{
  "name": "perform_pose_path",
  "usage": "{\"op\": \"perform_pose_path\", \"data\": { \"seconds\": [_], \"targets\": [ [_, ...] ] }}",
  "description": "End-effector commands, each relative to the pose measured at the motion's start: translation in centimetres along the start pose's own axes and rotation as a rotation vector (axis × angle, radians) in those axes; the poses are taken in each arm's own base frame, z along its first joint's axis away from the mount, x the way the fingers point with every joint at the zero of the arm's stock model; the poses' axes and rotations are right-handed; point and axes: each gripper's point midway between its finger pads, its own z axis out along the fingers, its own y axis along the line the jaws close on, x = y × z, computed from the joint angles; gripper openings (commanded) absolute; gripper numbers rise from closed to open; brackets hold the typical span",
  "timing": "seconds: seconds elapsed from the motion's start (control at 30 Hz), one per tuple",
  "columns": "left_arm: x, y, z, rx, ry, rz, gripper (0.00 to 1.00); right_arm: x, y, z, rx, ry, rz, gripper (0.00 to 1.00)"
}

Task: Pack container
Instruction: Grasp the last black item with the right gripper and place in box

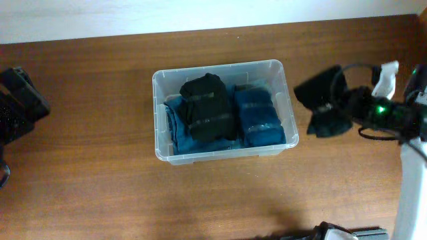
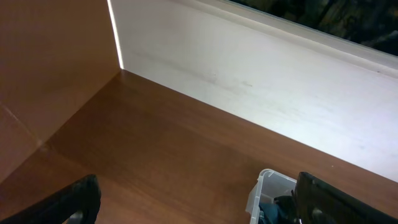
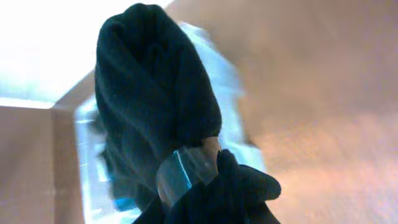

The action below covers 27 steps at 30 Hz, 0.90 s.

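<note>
The clear plastic container (image 1: 223, 110) stands mid-table and holds a black banded cloth bundle (image 1: 208, 107) on a blue one, with another blue bundle (image 1: 257, 117) to its right. A corner of the container shows in the left wrist view (image 2: 264, 186). My right gripper (image 1: 347, 110) is right of the container and shut on a black cloth bundle (image 1: 323, 97) with a clear band; the bundle fills the right wrist view (image 3: 161, 118). My left gripper (image 2: 193, 208) is open and empty at the far left of the table, and also shows in the overhead view (image 1: 17, 103).
A white wall (image 2: 261, 74) runs along the table's back edge. A brown side panel (image 2: 50, 56) stands at the left. A white and dark object (image 1: 330, 232) lies at the table's front edge.
</note>
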Motion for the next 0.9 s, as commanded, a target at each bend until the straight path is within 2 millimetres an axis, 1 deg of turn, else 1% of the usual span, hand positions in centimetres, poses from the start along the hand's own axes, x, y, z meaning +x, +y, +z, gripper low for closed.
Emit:
{"op": "perform_pose_path", "data": {
  "seconds": [0.0,0.07,0.1,0.13,0.3,0.33,0.37,0.47,0.57,0.6,0.63,0.67,0.7,0.77,0.87],
  "targets": [
    [-0.1,0.2,-0.2,-0.008,-0.006,0.013,1.00,0.4,5.1,-0.2,-0.113,0.005,-0.034,0.17],
    [-0.1,0.2,-0.2,-0.008,-0.006,0.013,0.99,0.7,7.3,0.9,-0.154,0.026,-0.004,0.16],
    [-0.1,0.2,-0.2,-0.008,-0.006,0.013,0.99,0.9,7.9,1.6,-0.159,0.036,0.008,0.17],
    [-0.1,0.2,-0.2,-0.008,-0.006,0.013,0.99,0.9,8.7,3.0,-0.150,0.048,0.039,0.17],
    [-0.1,0.2,-0.2,-0.008,-0.006,0.013,0.99,1.0,10.4,8.0,-0.132,0.082,0.129,0.16],
    [-0.1,0.2,-0.2,-0.008,-0.006,0.013,0.99,0.9,11.0,9.8,-0.141,0.095,0.146,0.17],
    [-0.1,0.2,-0.2,-0.008,-0.006,0.013,0.99,1.0,11.2,11.1,-0.139,0.104,0.154,0.16],
    [-0.1,0.3,-0.2,-0.008,-0.006,0.013,0.99,2.2,10.5,14.3,-0.085,0.156,0.211,0.16],
    [-0.1,0.3,-0.2,-0.008,-0.006,0.013,0.99,3.6,9.6,16.7,-0.048,0.219,0.225,0.17],
    [-0.1,0.2,-0.2,-0.008,-0.006,0.013,0.99,4.1,9.3,17.3,-0.038,0.237,0.229,0.25],
    [-0.1,0.2,-0.2,-0.008,-0.006,0.013,0.99,4.6,9.1,17.8,-0.025,0.254,0.232,0.41],
    [-0.1,0.2,-0.2,-0.008,-0.006,0.013,0.99,5.1,8.8,18.3,-0.012,0.273,0.237,0.49],
    [-0.1,0.2,-0.2,-0.008,-0.006,0.013,0.99,5.4,8.5,18.5,0.001,0.286,0.242,0.52],
    [-0.1,0.3,-0.2,-0.008,-0.006,0.013,0.99,5.4,7.7,18.6,0.030,0.282,0.224,0.56],
    [-0.1,0.2,-0.2,-0.008,-0.006,0.013,0.99,4.2,6.0,17.4,0.100,0.222,0.181,0.58]
  ]
}}
